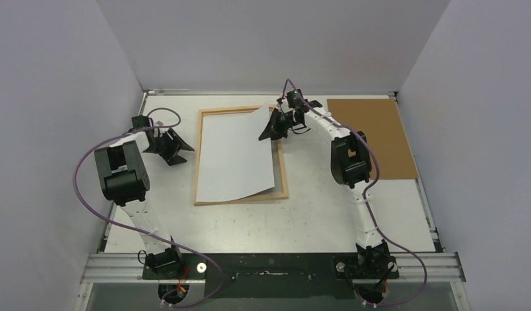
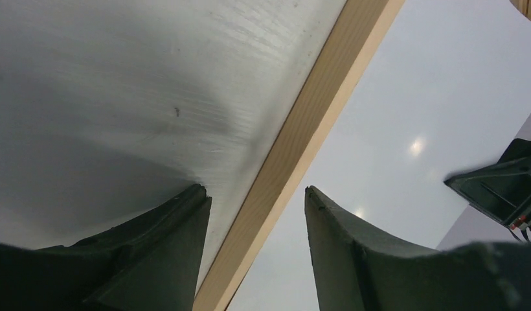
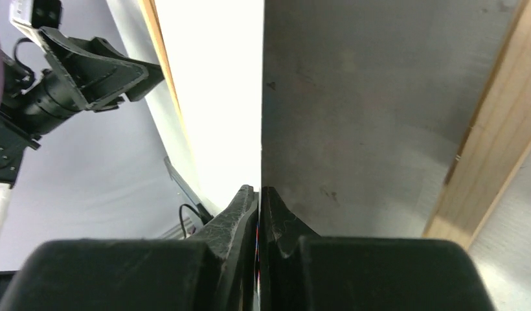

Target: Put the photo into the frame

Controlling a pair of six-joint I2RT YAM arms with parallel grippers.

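Right pincer (image 1: 267, 133) is clamped on the photo's (image 1: 237, 155) 3 o'clock edge, holding that edge lifted. The rest of the thin sheet lies slightly askew across the opening of the frame (image 1: 198, 162) at the middle of the table (image 1: 315, 214), plain pale side up, with no print showing. Its own camera alone shows the black fingers (image 3: 240, 207) pressed together on the sheet, seen edge-on, with a light wood rail at 3 o'clock. Left pincer (image 1: 184, 155) sits at 9 o'clock of the frame, jaws apart. Its wrist view shows them straddling the narrow, smooth rail with a gap on each side, dull scuffed table on one side and glossy sheet with light glints on the other. A flat brown board (image 1: 373, 136) lies at 3 o'clock, apart from the frame.
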